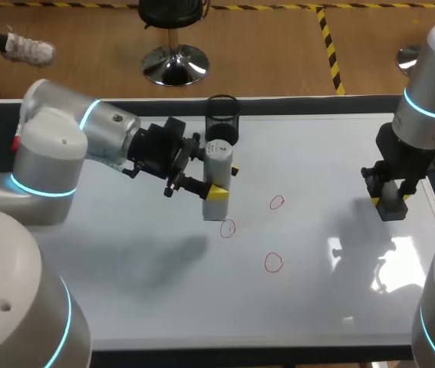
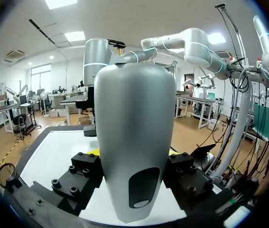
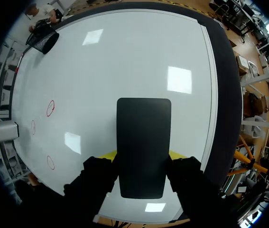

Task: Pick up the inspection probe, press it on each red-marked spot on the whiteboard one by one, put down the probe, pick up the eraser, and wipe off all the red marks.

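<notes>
The grey, smooth-bodied inspection probe stands nearly upright in the left pincer. The pincer's yellow-tipped fingers pinch the probe's lower body from both sides. In the left wrist view the probe fills the whole gap between them.

Its lower end is just below the pincer and, in the head view, just beside the nearest red ring, which is drawn on the glossy white whiteboard. The end is held clear of the board.

The second red ring and the third red ring lie beyond the pincer, towards the right arm. A black mesh cup stands close behind the pincer.

Well apart from all this, the right pincer is closed on a black rectangular eraser, with a yellow tip showing on each side of it.

The step in hand looks like the carrying of the probe over the board. To do it well, the probe's end should be kept clear of the board on the way. It should then be lowered straight down with the body held upright. The eraser arm is best left where it is until the probe is set down.
</notes>
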You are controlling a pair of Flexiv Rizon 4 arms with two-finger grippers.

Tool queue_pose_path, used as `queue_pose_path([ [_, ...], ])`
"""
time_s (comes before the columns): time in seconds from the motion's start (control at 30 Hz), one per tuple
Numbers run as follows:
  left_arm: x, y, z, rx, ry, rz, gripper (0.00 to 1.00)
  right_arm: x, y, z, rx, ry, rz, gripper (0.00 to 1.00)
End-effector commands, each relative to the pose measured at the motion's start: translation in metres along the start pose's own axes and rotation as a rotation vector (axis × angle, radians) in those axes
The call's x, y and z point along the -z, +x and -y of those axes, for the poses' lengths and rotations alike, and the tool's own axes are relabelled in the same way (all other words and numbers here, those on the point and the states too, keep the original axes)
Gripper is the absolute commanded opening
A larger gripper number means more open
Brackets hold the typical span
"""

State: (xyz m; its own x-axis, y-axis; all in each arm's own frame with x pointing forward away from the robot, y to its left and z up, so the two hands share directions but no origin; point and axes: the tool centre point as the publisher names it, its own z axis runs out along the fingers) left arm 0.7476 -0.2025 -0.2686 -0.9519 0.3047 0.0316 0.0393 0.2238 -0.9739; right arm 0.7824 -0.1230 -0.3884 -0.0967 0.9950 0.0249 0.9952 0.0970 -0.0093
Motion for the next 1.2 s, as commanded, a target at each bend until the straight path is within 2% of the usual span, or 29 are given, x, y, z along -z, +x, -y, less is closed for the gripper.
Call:
queue_pose_path([
  [0.03, 0.020, 0.010, 0.003, 0.002, 0.005, 0.024, 0.00, 0.001, -0.001, 0.001, 0.001, 0.000, -0.001, 0.00],
  [0.8, 0.115, 0.035, -0.012, 0.007, 0.020, 0.138, 0.00, 0.001, -0.001, 0.001, 0.001, 0.000, -0.001, 0.00],
  [1.2, 0.141, 0.041, -0.029, 0.010, 0.031, 0.152, 0.00, 0.001, -0.001, 0.001, 0.001, 0.000, -0.001, 0.00],
])
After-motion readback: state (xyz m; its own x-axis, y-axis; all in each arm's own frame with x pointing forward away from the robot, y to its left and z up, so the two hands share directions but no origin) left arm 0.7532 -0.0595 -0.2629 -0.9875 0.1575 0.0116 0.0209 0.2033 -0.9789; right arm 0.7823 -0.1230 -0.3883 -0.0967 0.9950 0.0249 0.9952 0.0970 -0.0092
